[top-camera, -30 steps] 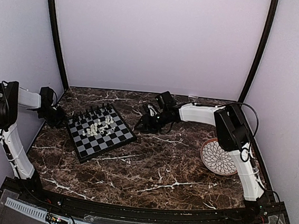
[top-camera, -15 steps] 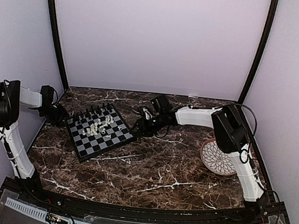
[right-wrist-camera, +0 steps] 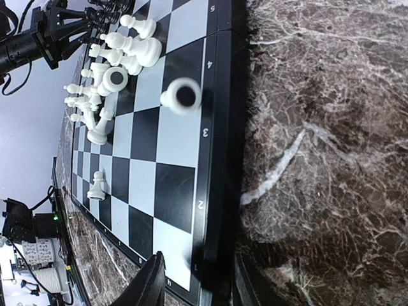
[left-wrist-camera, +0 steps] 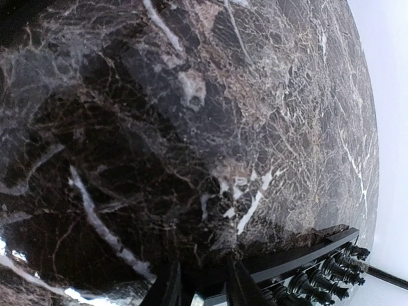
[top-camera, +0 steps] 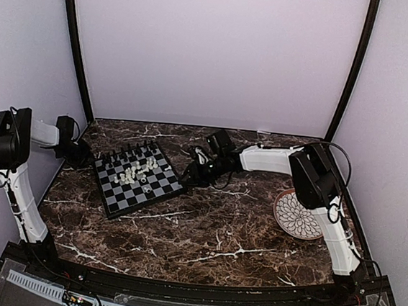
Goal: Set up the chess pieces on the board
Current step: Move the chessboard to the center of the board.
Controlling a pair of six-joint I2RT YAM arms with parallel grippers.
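We find the board (top-camera: 138,179) turned at an angle, with most of the white pieces (right-wrist-camera: 105,83) heaped near its middle, several on their sides, and the black pieces (left-wrist-camera: 331,277) standing in a row along its far left edge. The right pincer (right-wrist-camera: 197,280) hangs low at the board's right edge with its jaws apart, one finger over the squares and one just outside the rim, holding nothing. The left pincer (left-wrist-camera: 205,288) sits at the board's far left corner. Its fingers show a gap, but we cannot tell whether they pinch the rim or merely hover. We judge the main danger to be the board itself: a finger that catches the rim could shove or tilt it, and the toppled white pieces, round and light, would roll off. The left pincer is close to the black row, and a small sweep could fell it. Pieces this tiny may also squirt out of a closing grip. The table (top-camera: 203,232) is glossy dark brown marble with white veins, so a black piece off the board would be hard to spot. A patterned plate (top-camera: 298,214) lies well to the right of the board. Pale lilac walls (top-camera: 213,53) and two dark posts (top-camera: 74,39) rise behind the board.
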